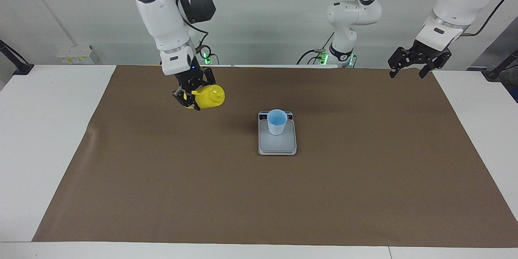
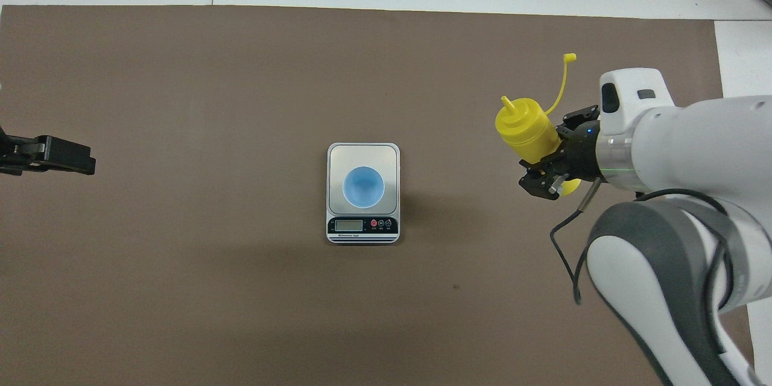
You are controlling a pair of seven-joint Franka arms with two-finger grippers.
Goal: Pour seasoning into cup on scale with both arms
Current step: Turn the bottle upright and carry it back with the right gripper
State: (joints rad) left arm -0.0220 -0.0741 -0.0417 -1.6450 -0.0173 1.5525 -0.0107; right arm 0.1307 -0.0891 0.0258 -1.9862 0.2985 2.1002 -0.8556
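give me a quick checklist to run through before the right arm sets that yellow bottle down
1. Right gripper shut on the seasoning bottle: ok.
2. Bottle clear of the cup and scale, over the brown mat toward the right arm's end: ok.
3. Cup upright on the scale: ok.
4. Bottle upright for setting down: not ok, tilted.
5. Nozzle capped: not ok, cap strap hangs loose.
6. Left gripper open, waiting over the mat's edge: ok.

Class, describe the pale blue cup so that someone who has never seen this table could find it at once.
Start at the brown mat covering the table, and find the small silver-grey scale lying near its middle. The cup stands upright on the scale's weighing plate, just off its middle towards the end with the dark display. It is the only blue thing here, handleless, tapered, brighter blue inside.
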